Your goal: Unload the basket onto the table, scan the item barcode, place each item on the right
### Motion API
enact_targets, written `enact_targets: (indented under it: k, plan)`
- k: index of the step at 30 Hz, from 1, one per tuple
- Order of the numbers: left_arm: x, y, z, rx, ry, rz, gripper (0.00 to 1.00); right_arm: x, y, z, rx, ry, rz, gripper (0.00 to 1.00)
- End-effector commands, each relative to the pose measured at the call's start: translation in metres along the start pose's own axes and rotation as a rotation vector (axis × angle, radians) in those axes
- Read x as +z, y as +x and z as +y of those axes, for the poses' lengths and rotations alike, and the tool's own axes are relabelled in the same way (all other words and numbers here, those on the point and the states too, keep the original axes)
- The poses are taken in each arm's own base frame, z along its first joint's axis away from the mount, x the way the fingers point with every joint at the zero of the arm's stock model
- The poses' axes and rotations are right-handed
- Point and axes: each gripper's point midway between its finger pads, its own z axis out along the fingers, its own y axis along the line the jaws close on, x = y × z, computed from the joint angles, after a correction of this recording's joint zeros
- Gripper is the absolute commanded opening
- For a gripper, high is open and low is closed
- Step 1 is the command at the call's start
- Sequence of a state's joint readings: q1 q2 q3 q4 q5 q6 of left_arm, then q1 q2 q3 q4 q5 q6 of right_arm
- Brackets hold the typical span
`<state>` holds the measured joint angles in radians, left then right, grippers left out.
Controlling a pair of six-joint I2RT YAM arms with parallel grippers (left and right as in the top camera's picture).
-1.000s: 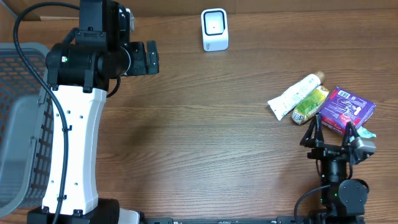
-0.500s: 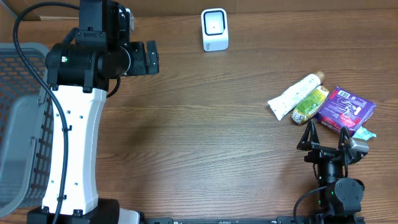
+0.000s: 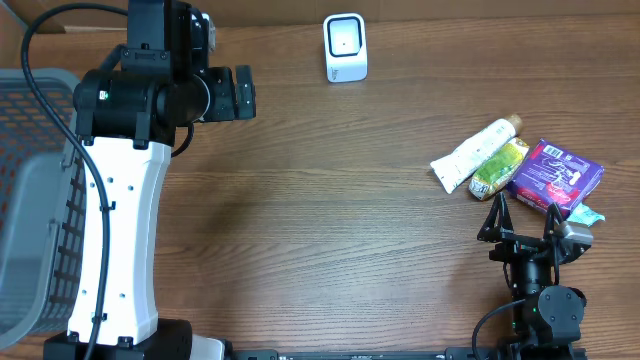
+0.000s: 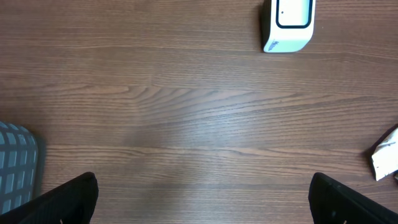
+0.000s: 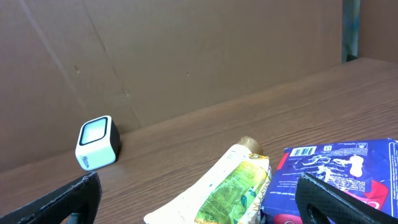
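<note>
The white barcode scanner [image 3: 345,47] stands at the table's far edge, its window facing the room; it also shows in the left wrist view [image 4: 287,25] and the right wrist view [image 5: 96,144]. Four items lie together at the right: a white tube [image 3: 470,156], a green pouch [image 3: 500,167], a purple box [image 3: 556,176] with a barcode on top [image 5: 310,151] and a pale teal item sticking out beside it. My right gripper [image 3: 524,218] stands open just in front of them, nothing between its fingers [image 5: 348,202]. High over the left of the table my left gripper [image 3: 232,93] is open and empty [image 4: 202,202].
A grey mesh basket [image 3: 30,200] sits at the left edge, its corner showing in the left wrist view [image 4: 15,168]. A brown cardboard wall [image 5: 186,56] backs the table behind the scanner. Bare wood lies between the scanner and the items.
The right gripper has drawn back a little toward the front edge, away from the purple box, and then held still. The left arm has not moved.
</note>
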<state>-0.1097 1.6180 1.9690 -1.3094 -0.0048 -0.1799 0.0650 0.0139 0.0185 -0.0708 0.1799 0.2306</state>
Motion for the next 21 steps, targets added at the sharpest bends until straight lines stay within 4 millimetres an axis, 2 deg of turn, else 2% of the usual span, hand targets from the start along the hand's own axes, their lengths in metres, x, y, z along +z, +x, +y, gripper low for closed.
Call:
enact_targets:
  k: [1, 12, 18, 21]
  plan:
    - [-0.001, -0.003, 0.0, 0.01, -0.002, -0.011, 1.0, 0.0, 0.002, 0.001, -0.018, -0.008, -0.003, 1.0]
    - [-0.002, -0.002, 0.0, 0.011, -0.004, -0.005, 1.0, 0.0, 0.002, 0.001, -0.018, -0.008, -0.003, 1.0]
    - [-0.027, -0.004, -0.001, 0.061, 0.014, -0.104, 1.0, 0.0, 0.002, 0.001, -0.018, -0.008, -0.003, 1.0]
    - [-0.033, 0.001, -0.002, 0.1, 0.036, -0.173, 1.0, 0.0, 0.002, 0.001, -0.018, -0.008, -0.003, 1.0]
